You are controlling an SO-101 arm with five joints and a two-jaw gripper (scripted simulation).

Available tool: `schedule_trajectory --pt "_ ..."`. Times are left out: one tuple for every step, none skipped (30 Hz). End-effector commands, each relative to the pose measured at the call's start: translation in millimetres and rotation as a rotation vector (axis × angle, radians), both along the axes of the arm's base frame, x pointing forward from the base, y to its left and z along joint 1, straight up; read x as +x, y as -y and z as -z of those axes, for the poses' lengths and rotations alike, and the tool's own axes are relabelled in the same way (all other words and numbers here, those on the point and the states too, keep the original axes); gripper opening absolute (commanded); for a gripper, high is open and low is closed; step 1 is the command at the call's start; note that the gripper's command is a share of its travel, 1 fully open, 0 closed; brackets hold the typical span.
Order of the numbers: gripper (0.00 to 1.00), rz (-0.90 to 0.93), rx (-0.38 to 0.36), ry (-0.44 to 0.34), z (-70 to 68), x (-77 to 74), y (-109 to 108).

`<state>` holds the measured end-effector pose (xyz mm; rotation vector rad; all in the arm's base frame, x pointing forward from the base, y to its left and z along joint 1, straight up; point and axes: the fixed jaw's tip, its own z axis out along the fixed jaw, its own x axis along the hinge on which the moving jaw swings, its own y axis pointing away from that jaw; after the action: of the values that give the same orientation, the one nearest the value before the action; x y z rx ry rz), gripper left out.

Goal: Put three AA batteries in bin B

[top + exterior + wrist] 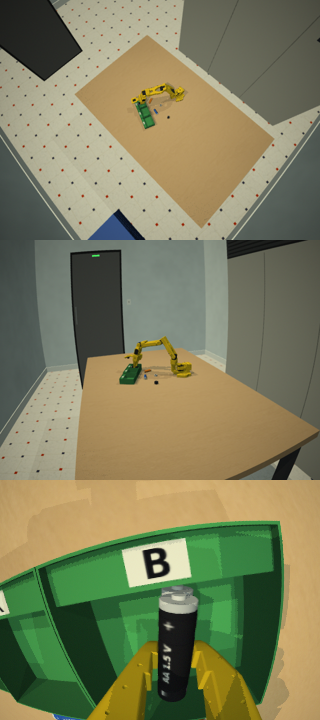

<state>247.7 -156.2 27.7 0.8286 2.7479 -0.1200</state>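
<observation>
Where dotted floor point(77, 149) point(55, 426) spreads, tan table point(193, 155) point(180, 420) point(300, 505), bluish walls point(15, 193) point(165, 291).

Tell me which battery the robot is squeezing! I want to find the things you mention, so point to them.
The black battery point(176, 652), upright-ish between the gripper's point(175, 667) fingers over bin B point(260, 630); the blue one point(155, 111) point(145, 376) lies on the table.

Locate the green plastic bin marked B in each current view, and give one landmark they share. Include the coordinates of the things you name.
Top: the green plastic bin marked B point(141, 105) point(138, 365) point(65, 592) is just left of centre, the uppermost of three joined compartments.
Exterior: left of centre, at the row's far end, partly behind the gripper point(134, 367) point(173, 667).
Wrist: it fills the middle.
Shared landmark: the yellow gripper over it.
</observation>
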Motion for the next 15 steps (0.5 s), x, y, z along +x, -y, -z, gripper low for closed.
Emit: schedule_trajectory --pt "0.08 -0.001 -0.031 0.043 -11.0 3.3 4.8" --pt "0.09 -0.001 -0.031 0.043 -11.0 3.3 4.8" --pt "0.1 -0.001 -0.031 0.043 -11.0 3.3 4.8" --pt "0.11 -0.001 -0.031 0.043 -11.0 3.3 4.8" --pt "0.12 -0.001 -0.031 0.043 -11.0 3.3 4.8" --pt "0.13 -0.001 -0.031 0.043 -11.0 3.3 4.8" --pt "0.13 -0.001 -0.031 0.043 -11.0 3.3 4.8" --pt "0.14 -0.001 -0.031 0.043 -11.0 3.3 4.8" --pt "0.15 -0.001 -0.031 0.043 -11.0 3.3 4.8" --pt "0.15 -0.001 -0.031 0.043 -11.0 3.3 4.8" --pt "0.16 -0.001 -0.031 0.043 -11.0 3.3 4.8" --pt "0.16 -0.001 -0.031 0.043 -11.0 3.3 4.8" --pt "0.16 -0.001 -0.031 0.043 -11.0 3.3 4.8" --pt "0.16 -0.001 -0.031 0.043 -11.0 3.3 4.8" --pt "0.16 -0.001 -0.031 0.043 -11.0 3.3 4.8"
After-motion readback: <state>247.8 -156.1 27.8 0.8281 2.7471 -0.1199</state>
